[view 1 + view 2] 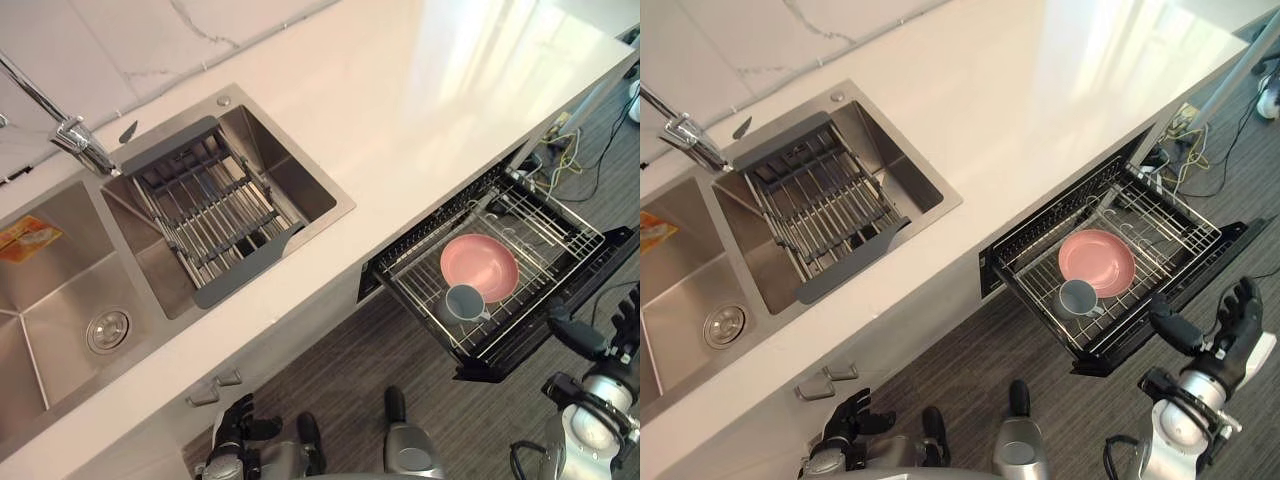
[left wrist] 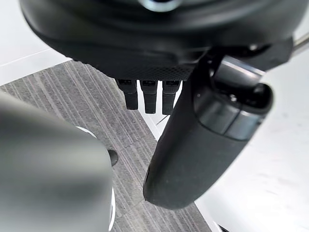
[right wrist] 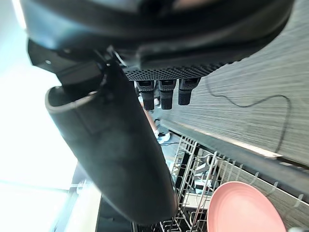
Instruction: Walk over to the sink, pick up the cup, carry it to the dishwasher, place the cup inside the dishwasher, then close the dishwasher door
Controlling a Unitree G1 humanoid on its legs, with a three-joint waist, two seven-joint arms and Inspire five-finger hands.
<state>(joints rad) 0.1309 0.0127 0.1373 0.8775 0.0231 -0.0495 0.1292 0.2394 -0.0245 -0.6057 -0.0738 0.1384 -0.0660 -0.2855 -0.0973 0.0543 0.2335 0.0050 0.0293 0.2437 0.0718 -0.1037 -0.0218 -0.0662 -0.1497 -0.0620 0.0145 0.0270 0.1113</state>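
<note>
A grey-blue cup (image 1: 465, 302) sits upright in the pulled-out wire rack (image 1: 560, 235) of the dishwasher, touching a pink plate (image 1: 479, 267) just behind it. The dishwasher door (image 1: 520, 345) hangs open below the rack. My right hand (image 1: 1232, 322) hovers by the door's front corner, apart from it, fingers straight and empty; its thumb (image 3: 111, 150) points toward the rack (image 3: 193, 174) and the pink plate (image 3: 246, 208). My left hand (image 1: 238, 422) hangs low in front of the cabinet under the sink, relaxed and empty, with its thumb (image 2: 193, 145) over the floor.
The white countertop (image 1: 420, 100) runs above the dishwasher. A double steel sink (image 1: 60, 290) lies to the left, with a grey drain rack (image 1: 215, 210) across its right basin, a faucet (image 1: 75, 135) behind it, and an orange item (image 1: 28, 238) in the left basin. Grey striped floor lies below.
</note>
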